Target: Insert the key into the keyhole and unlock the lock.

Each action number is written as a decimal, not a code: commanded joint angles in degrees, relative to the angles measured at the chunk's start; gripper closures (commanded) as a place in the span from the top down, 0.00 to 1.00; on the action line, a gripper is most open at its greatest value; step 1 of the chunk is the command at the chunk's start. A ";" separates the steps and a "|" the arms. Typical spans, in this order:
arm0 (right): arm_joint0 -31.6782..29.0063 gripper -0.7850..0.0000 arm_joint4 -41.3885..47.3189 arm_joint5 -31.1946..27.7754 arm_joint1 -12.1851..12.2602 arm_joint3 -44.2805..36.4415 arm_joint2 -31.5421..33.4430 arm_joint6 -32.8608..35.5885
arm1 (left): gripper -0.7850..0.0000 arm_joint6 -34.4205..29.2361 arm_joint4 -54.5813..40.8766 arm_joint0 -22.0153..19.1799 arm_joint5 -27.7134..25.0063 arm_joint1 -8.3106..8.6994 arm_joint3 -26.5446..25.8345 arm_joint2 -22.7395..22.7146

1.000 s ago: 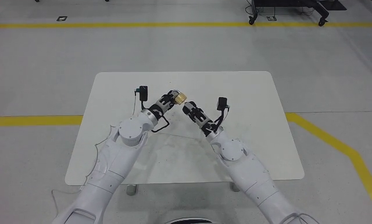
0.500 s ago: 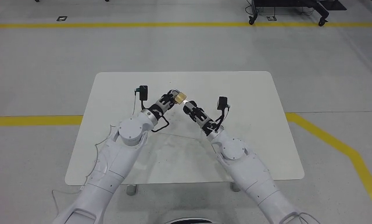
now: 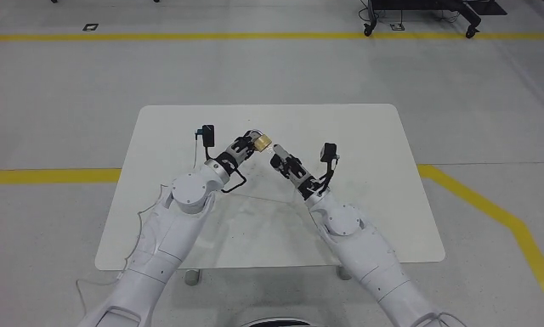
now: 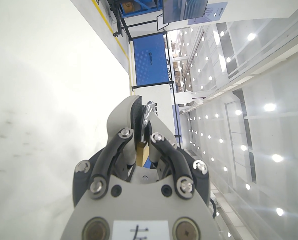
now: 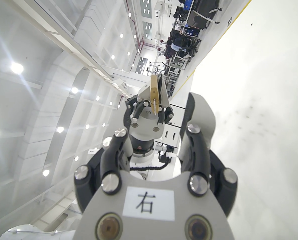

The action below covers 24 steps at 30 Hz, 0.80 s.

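Status: left pincer (image 4: 146, 126) is clamped on the small brass-bodied padlock (image 4: 141, 154) and holds it up off the white rounded-corner tabletop (image 3: 365, 127). A flat silver metal piece (image 4: 147, 113) sits between its fingertips, right by the brass. Can't tell if that silver bit is the shackle or the key's head, so insertion is unconfirmed. Right pincer (image 3: 277, 160) is spread wide with nothing between its fingers. The padlock sits just ahead of its tips, close but apart, roughly on its centreline in the right wrist view. My read: lifting and presenting the lock is done, key seating can't be verified, and the turn and shackle release look left to do. Room: both pincers hang in the air over the middle of the tabletop. Its edges are well away from them and there's open air to either side, so either arm could probably back off or roll without fouling anything. The one tight spot is the small gap between the two pincers' tips. Any right-pincer approach likely has to go straight in, else its fingers clash with the left pincer's.
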 commanded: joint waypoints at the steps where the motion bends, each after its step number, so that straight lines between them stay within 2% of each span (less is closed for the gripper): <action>1: 0.00 1.00 0.00 0.00 0.00 0.00 0.00 0.00 | 0.00 0.00 0.02 0.00 -0.01 0.00 0.00 0.01; 4: -0.08 1.00 0.08 0.08 -0.01 -0.12 -0.06 0.14 | 0.00 0.23 0.08 0.21 -0.03 0.00 -0.20 0.00; 7: -0.66 1.00 6.87 -0.17 -0.05 -1.04 -0.06 5.88 | 0.00 0.87 0.42 0.85 0.00 0.02 -1.08 -0.26; 8: -0.55 0.67 9.50 -0.41 0.03 -0.65 0.49 8.14 | 0.00 0.88 0.49 0.98 -0.05 0.03 -1.26 -0.35; 9: -0.36 0.45 11.38 -0.55 0.13 -0.13 1.05 9.97 | 0.00 0.85 0.56 1.07 -0.08 0.04 -1.39 -0.42; 11: 0.02 0.35 14.17 -0.46 0.26 0.70 1.63 13.25 | 0.00 0.92 0.61 1.23 -0.36 0.03 -1.57 -0.58; 13: 0.49 0.31 15.56 0.00 0.33 1.55 1.98 15.05 | 0.00 0.89 0.78 1.37 -0.93 0.03 -1.69 -0.67; 19: 1.84 0.32 18.01 2.22 0.17 3.15 1.50 18.01 | 0.00 -0.19 1.32 1.53 -2.78 0.05 -1.64 -0.88; 24: 2.59 0.25 19.70 2.36 0.01 4.13 1.17 19.84 | 0.00 -0.55 1.53 1.49 -2.89 0.01 -1.49 -0.96</action>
